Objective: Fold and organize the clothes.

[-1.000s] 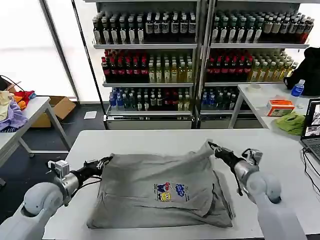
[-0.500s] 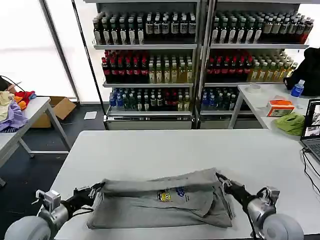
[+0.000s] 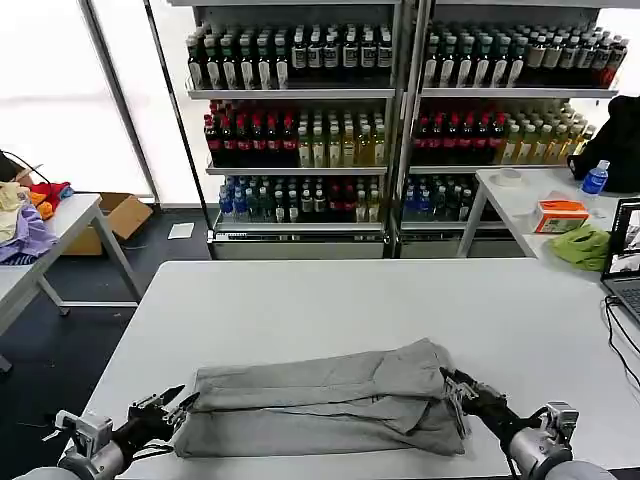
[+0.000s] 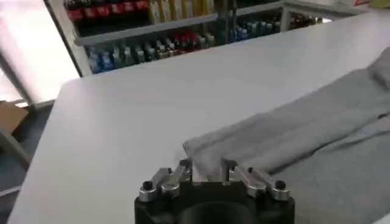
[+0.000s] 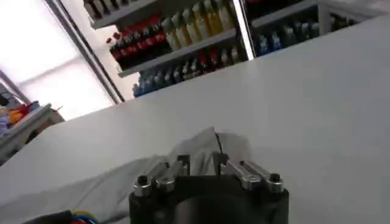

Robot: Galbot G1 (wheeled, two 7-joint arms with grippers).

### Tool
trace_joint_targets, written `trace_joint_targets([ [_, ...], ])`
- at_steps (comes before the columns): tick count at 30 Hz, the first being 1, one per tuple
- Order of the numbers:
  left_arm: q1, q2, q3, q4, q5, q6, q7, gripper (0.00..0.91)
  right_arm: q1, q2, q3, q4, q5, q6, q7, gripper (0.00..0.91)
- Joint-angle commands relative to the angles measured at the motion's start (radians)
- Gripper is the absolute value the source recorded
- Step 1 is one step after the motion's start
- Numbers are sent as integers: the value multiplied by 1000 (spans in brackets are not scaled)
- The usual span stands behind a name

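Grey T-shirt [image 3: 320, 400] lies folded at the near edge of our white table [image 3: 330, 300]; it looks soft and light, best pinched at its corners. Our left gripper [image 3: 178, 403] seems spread just off one end, and our right gripper [image 3: 450, 380] is pinching the other.

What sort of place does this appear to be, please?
Probably a shop-like test room: tall shelves stocked with rows of bottled drinks stand behind a white work table, where a grey T-shirt lies folded, and a side table holds a laptop.
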Motion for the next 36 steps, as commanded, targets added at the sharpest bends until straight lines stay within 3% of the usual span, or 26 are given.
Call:
trace_joint_targets([
  [1,126,-179,40,-126,27,-111,-207,907,-23,7,28,-66,-258,493,-141,907],
  [6,125,-294,153,-120,53,-119,-305,907,-29,21,12,-103,-243,516,-117,907],
  [16,-54,-381,223,25,92,-120,-393,907,-28,20,-4,-108,-222,504,-111,907],
  [21,-62,-397,223,58,88,-123,-403,443,-27,18,-5,-106,-201,499,-111,907],
  [25,-56,-415,236,76,102,-123,-397,322,-22,19,-9,-104,-197,493,-113,907],
  [27,-49,-429,251,74,115,-123,-396,111,-21,19,-11,-99,-198,490,-113,907],
  [28,-46,-434,257,74,124,-123,-390,111,-20,19,-11,-98,-198,490,-112,907],
  [29,-45,-438,261,78,129,-127,-390,10,-19,18,-11,-97,-197,487,-111,907],
  [36,-44,-452,259,88,142,-154,-371,10,-24,21,-7,-94,-188,482,-112,907],
])
